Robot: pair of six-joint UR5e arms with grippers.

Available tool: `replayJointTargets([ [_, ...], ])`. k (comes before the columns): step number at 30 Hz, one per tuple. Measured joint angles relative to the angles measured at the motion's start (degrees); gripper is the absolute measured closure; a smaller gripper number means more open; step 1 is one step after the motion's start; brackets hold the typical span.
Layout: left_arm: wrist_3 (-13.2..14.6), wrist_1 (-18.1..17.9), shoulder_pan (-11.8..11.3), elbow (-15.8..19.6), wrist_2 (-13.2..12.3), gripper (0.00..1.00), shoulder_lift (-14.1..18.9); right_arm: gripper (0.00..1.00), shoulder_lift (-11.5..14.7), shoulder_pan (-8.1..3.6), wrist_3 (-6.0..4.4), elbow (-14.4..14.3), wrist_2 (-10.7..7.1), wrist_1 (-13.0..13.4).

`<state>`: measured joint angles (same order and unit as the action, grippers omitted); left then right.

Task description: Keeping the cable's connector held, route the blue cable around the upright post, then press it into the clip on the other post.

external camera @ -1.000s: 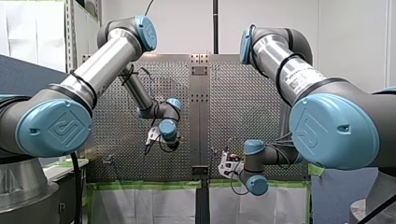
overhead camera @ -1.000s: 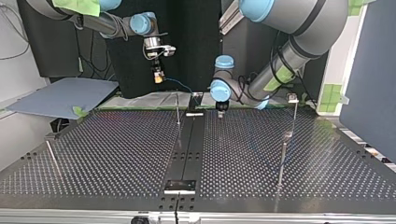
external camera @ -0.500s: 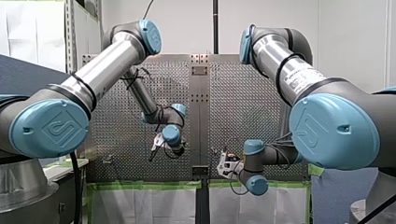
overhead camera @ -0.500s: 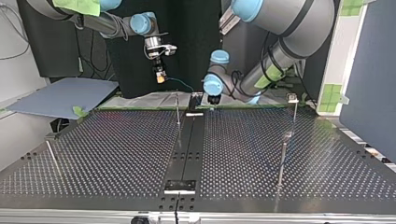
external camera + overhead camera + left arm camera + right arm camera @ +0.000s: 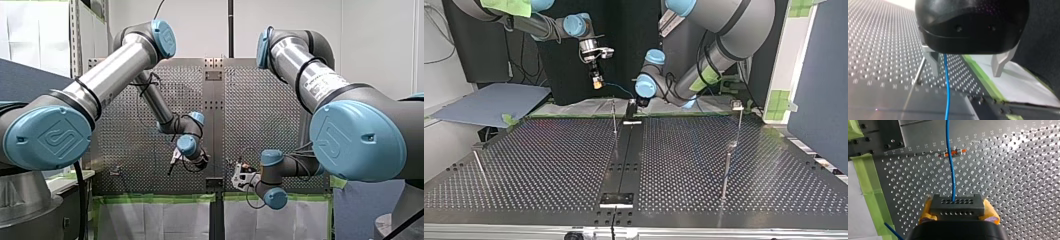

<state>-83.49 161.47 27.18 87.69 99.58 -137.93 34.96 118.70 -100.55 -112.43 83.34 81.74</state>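
In the right wrist view my right gripper [image 5: 958,211] has its yellow pads shut on a dark grey connector [image 5: 957,203]. The blue cable [image 5: 951,160] runs out of it over a small metal and orange clip [image 5: 952,153]. In the top view my right gripper [image 5: 596,81] hangs above the table's far edge, and the cable [image 5: 616,89] sags toward my left gripper [image 5: 639,102]. In the left wrist view my left gripper [image 5: 966,74] is open, and the cable [image 5: 946,75] passes between its metal fingers [image 5: 934,62], close to one. A thin post [image 5: 916,76] stands just beyond.
Thin upright posts stand on the perforated table: one near the middle rail [image 5: 614,117], two at the top view's right [image 5: 739,117] [image 5: 726,170], one at its left [image 5: 480,169]. Green tape [image 5: 984,80] lines the table's edge. A grey board [image 5: 489,102] lies off the table.
My left arm has swung lower and toward the centre rail, bringing its open gripper around the cable. My right gripper has stayed almost in place, still holding the connector.
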Motion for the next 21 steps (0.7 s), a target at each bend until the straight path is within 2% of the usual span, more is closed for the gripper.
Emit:
replayJointTargets([
  [4,-0.1,0.1,0.6,0.0,-2.2,0.00,0.0,1.00,0.0,0.00,-0.01,0.0,-0.01,0.0],
  [10,-0.2,1.1,1.2,0.0,-4.0,0.00,0.0,1.00,0.0,-0.10,0.00,0.0,0.02,-0.2],
  [21,-0.1,2.9,2.0,0.0,-3.5,0.00,0.0,1.00,0.0,-0.52,0.16,0.0,0.25,-0.3],
])
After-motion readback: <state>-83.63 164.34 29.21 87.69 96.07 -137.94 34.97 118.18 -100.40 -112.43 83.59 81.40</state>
